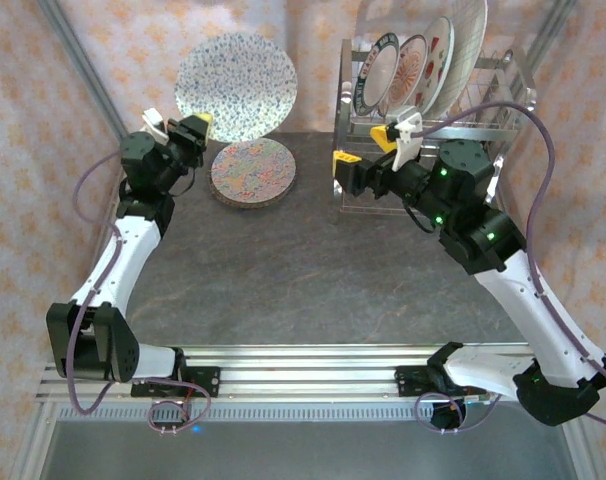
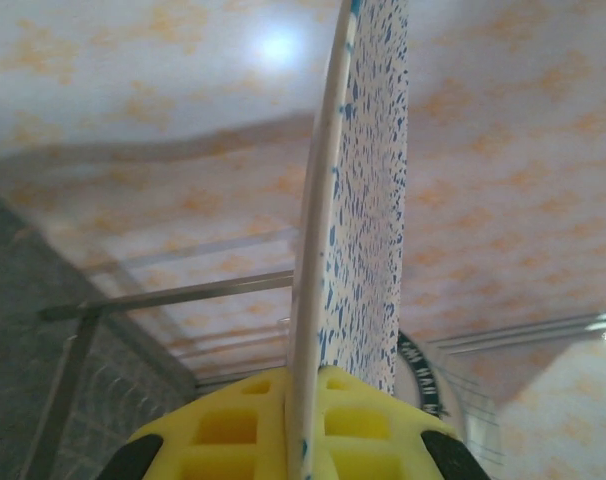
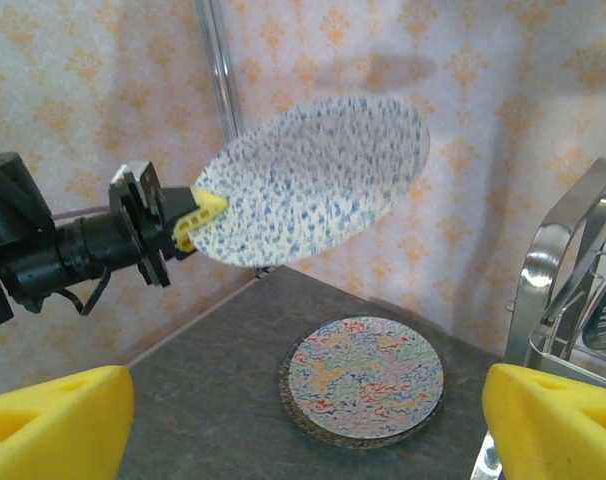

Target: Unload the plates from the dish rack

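Blue-speckled plate (image 1: 235,85): It is white with tiny blue dots. It is up in the air over the back left of the table, and it is tilted. Its edge sits between the yellow pads, as the left wrist view (image 2: 368,200) shows. From the right wrist view (image 3: 313,180) it hangs above the swirly plate, not touching it.
Left gripper (image 1: 198,125): Its jaws are squeezed tight on the lower rim of the blue-speckled plate. You can see the pinch close up (image 2: 305,420) and from across the table (image 3: 193,215).
Swirly plate (image 1: 253,172): It is smaller, with lots of colours. It lies flat on top of a dark-patterned plate, left of the dish rack and apart from it (image 3: 365,377).
Dish rack (image 1: 503,95): It is made of shiny silver wire. It stands at the back right of the table. Its bright corner post shows in the right wrist view (image 3: 563,260).
Plates in the rack: Four stand on edge in the top slots, side by side. They are a dark-rimmed plate (image 1: 373,72), a pink-patterned plate (image 1: 411,70), a strawberry plate (image 1: 438,55) and a big pale plate (image 1: 468,35).
Right gripper (image 1: 368,148): Its jaws are spread wide apart with nothing between them. It is just in front of the dish rack's left end (image 3: 303,440).
Table (image 1: 313,270): It is dark grey and looks like stone.
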You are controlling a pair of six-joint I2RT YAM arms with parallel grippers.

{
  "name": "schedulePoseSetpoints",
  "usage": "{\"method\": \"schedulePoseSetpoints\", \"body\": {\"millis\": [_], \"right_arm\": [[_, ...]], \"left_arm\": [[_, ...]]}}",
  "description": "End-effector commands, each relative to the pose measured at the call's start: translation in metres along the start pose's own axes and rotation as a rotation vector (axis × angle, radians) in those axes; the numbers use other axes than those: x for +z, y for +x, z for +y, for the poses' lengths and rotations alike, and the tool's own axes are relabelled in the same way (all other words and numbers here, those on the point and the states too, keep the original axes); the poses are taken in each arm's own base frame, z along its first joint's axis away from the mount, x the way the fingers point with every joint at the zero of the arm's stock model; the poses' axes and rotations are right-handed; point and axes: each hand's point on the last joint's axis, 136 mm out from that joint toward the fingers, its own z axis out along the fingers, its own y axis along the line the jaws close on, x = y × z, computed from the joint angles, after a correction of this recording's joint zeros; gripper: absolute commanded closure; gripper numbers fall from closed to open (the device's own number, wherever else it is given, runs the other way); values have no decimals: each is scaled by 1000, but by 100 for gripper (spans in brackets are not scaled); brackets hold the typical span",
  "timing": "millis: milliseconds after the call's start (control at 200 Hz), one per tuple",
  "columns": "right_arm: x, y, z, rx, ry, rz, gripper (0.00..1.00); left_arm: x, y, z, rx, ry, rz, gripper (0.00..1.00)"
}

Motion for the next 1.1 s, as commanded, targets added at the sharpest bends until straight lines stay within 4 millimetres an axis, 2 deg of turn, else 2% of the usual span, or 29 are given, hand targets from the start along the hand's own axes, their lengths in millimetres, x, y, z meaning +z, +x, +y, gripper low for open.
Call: {"method": "schedulePoseSetpoints", "body": {"millis": [0, 135, 345, 500, 821, 1096], "right_arm": [[-2, -6, -2, -71, 16, -45, 10], [0, 3, -2, -74, 17, -26, 9], [0, 16, -5, -56, 26, -2, 9], [-3, 22, -12, -61, 69, -1, 9], [-7, 18, -14, -42, 85, -10, 9], [-9, 16, -16, -32, 98, -6, 8]], "left_arm": [[-4, -7, -5, 73, 54, -41, 100], [4, -6, 36, 86, -17, -46, 100], [18, -5, 88, 73, -83, -53, 100], [27, -5, 112, 88, -115, -52, 100], [47, 0, 164, 63, -180, -19, 100], [60, 2, 200, 32, -235, -6, 100]]}}
